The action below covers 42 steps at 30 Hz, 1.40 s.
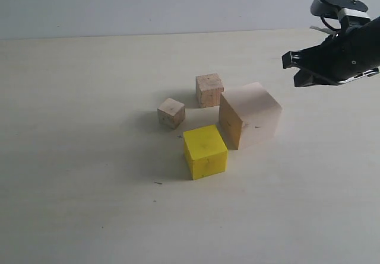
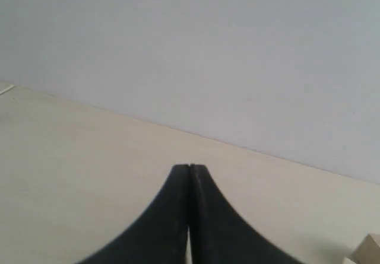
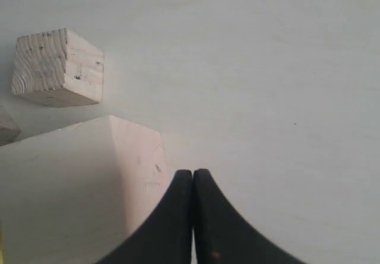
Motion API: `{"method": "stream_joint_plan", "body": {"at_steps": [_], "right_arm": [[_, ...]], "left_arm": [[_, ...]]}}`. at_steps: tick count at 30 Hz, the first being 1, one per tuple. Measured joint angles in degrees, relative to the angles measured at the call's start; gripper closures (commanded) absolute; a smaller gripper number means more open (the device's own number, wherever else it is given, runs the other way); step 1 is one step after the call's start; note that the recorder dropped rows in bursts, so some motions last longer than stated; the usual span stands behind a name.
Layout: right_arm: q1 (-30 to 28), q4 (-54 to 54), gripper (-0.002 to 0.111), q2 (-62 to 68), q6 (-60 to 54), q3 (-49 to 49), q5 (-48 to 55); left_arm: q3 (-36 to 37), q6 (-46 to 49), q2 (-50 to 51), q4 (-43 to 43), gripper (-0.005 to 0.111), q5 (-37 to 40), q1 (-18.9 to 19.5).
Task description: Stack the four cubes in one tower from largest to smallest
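Four cubes lie apart on the pale table, none stacked. The large pale wood cube (image 1: 249, 114) (image 3: 65, 181) sits at the centre right, the bright yellow cube (image 1: 205, 151) in front of it to the left. Two small bare wood cubes lie behind: one (image 1: 209, 89) (image 3: 56, 67) beside the large cube, the other (image 1: 171, 112) further left. My right gripper (image 1: 290, 68) (image 3: 193, 172) hangs shut and empty above the table, right of the large cube. My left gripper (image 2: 189, 167) is shut and empty; the exterior view does not show it.
The pale table (image 1: 89, 187) stretches wide on all sides of the cubes, ending at a grey wall (image 1: 148, 3) behind. A corner of a wood cube (image 2: 368, 251) shows at the edge of the left wrist view.
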Motion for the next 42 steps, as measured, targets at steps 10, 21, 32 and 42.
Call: {"method": "stream_joint_plan", "body": {"at_steps": [10, 21, 32, 42], "right_arm": [[0.0, 0.0, 0.108, 6.7, 0.0, -2.1, 2.7], [2.5, 3.6, 0.108, 8.0, -6.1, -2.9, 4.1], [8.3, 2.7, 0.108, 10.0, -7.3, -5.4, 10.5], [16.3, -0.9, 0.108, 10.0, -3.0, -5.4, 13.0]], "left_arm": [[-14.6, 2.1, 19.9, -0.1, 0.107, 11.4, -15.4], [-17.9, 2.3, 33.0, -8.9, 0.107, 11.3, -28.1], [-17.9, 2.3, 33.4, -13.6, 0.107, 9.4, -28.2], [-17.9, 2.3, 33.4, -13.7, 0.107, 12.4, -28.2]]}}
